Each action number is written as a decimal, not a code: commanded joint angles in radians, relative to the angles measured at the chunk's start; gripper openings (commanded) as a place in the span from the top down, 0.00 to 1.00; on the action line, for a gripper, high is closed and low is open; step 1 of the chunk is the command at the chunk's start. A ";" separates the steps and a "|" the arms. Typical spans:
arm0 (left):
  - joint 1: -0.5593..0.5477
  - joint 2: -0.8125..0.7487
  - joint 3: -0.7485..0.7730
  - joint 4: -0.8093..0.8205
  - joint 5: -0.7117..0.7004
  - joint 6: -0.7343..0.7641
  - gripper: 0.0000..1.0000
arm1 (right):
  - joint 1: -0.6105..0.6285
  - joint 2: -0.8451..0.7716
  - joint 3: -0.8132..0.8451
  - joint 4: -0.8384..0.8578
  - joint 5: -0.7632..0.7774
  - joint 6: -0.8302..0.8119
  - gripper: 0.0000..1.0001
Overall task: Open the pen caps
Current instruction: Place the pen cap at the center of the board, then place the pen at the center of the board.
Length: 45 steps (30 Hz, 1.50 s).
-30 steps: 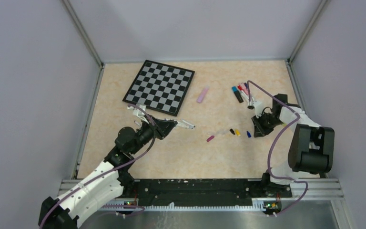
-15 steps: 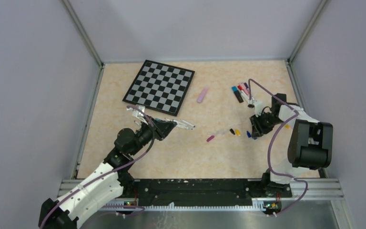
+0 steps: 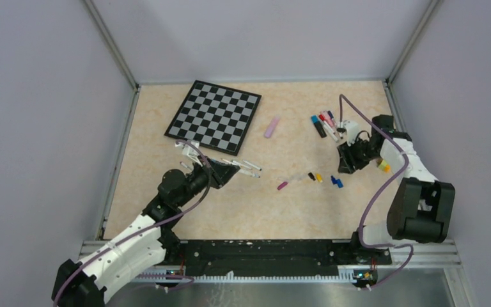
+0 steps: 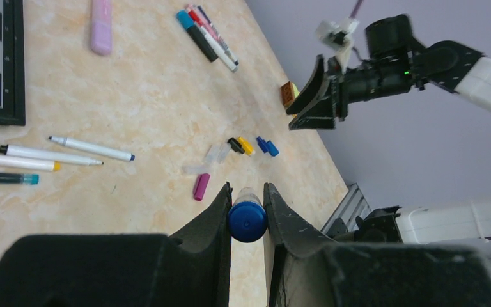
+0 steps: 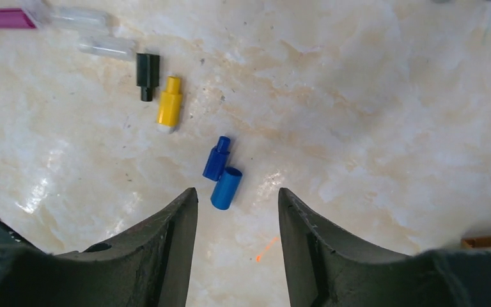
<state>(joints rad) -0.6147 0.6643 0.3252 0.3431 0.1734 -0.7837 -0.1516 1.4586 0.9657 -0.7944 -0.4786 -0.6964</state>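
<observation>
My left gripper (image 4: 247,188) is shut on a pen (image 4: 247,220), whose round blue end faces the left wrist camera; in the top view this gripper (image 3: 225,171) hangs just off the chessboard's near corner. My right gripper (image 5: 236,189) is open and empty, above two blue pen caps (image 5: 226,188) (image 5: 217,158) lying side by side on the table. Loose black (image 5: 146,67), yellow (image 5: 169,102) and purple (image 5: 7,18) caps lie in a row further left. Several capped pens (image 3: 324,123) lie at the back right. Several uncapped pens (image 4: 93,148) lie near the chessboard.
The black-and-white chessboard (image 3: 214,115) lies at the back left. A pink marker (image 3: 272,126) lies alone behind the middle. A yellow-orange block (image 3: 383,166) sits beside the right arm. Three clear caps (image 5: 107,47) lie by the purple one. Grey walls close in the table.
The right gripper has opened and lifted back from the caps, leaving a second blue cap on the table. The left gripper still grips its pen and has barely shifted.
</observation>
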 commanded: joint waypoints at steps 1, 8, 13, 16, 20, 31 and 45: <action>0.006 0.090 0.056 0.025 0.052 -0.030 1.00 | -0.006 -0.114 0.015 0.022 -0.134 0.023 0.52; 0.011 0.375 0.251 -0.103 0.107 -0.027 1.00 | -0.010 -0.247 -0.150 0.228 -0.244 0.119 0.44; 0.024 0.624 0.491 -0.306 0.094 -0.025 1.00 | -0.033 -0.294 -0.219 0.299 -0.301 0.142 0.43; 0.041 0.784 0.643 -0.452 0.111 -0.030 1.00 | -0.043 -0.303 -0.228 0.308 -0.317 0.143 0.43; 0.087 1.002 0.811 -0.581 0.209 -0.017 1.00 | -0.046 -0.313 -0.239 0.314 -0.325 0.137 0.42; 0.159 1.289 1.007 -0.670 0.379 -0.050 0.97 | -0.057 -0.336 -0.248 0.317 -0.329 0.123 0.42; 0.173 1.377 1.039 -0.672 0.383 -0.060 0.78 | -0.060 -0.350 -0.249 0.315 -0.331 0.118 0.42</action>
<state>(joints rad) -0.4496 2.0163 1.3247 -0.3195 0.5629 -0.8520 -0.1997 1.1412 0.7139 -0.5079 -0.7815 -0.5652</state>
